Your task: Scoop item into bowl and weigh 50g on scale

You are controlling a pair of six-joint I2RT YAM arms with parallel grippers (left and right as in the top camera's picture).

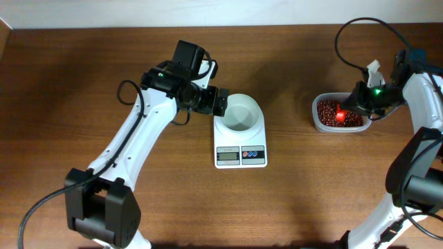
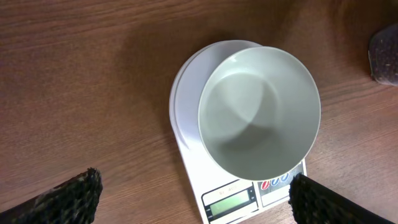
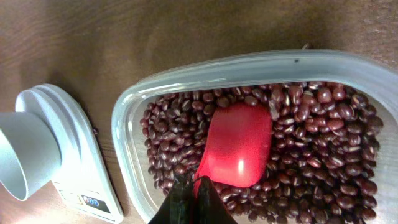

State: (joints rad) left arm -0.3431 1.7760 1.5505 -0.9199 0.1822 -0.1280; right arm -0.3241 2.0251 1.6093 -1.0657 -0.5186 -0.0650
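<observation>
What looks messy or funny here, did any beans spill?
Nothing stands out. The beans all lie inside the clear tub, and I see none clearly on the table. The white bowl stands upright and empty on the scale. The right fingers hold the red scoop in the beans.

A brown wooden table with a visible grain fills almost the whole overhead view. Directly on it, a little right of the centre of the frame, lies a small white rectangular digital kitchen scale with a grey display and round coloured buttons. Its display end points toward the lower edge. In the upper right part of the frame stands a clear rounded-rectangular plastic tub, well apart from the scale. Both rest flat on the table.
</observation>
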